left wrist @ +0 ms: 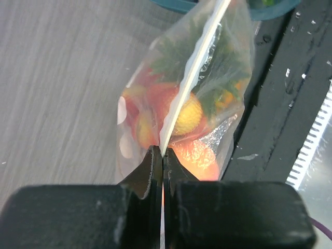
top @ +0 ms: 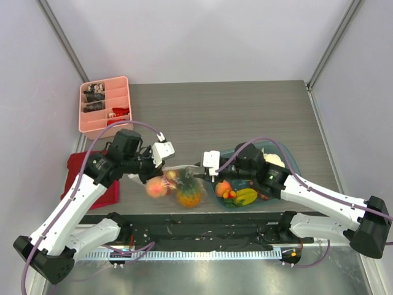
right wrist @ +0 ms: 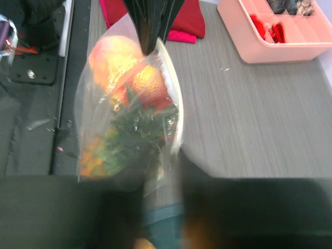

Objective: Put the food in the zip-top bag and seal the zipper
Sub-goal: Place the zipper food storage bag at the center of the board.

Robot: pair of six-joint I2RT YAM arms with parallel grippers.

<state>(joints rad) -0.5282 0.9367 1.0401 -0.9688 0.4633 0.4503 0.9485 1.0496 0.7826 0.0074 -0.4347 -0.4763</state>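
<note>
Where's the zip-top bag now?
Top view: zip-top bag at the table's near edge, left of the teal plate, its zipper pinched by the left gripper.

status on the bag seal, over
Left gripper shut on zipper. Right gripper at far end, grip unclear. Bag holds pineapple, peach; more food on plate.

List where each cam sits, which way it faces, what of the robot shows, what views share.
Top external: above and behind the bases, looking down on the table; both arms show, left gripper and right gripper at opposite ends of the zip-top bag.
Left wrist: looks along its own shut fingers, pinching the zipper, toward the teal plate.
Right wrist: looks back over the bag toward the pink tray; own fingers blurred at bottom.
Shared: both wrist views show the filled bag; right wrist also sees the left fingers.
</note>
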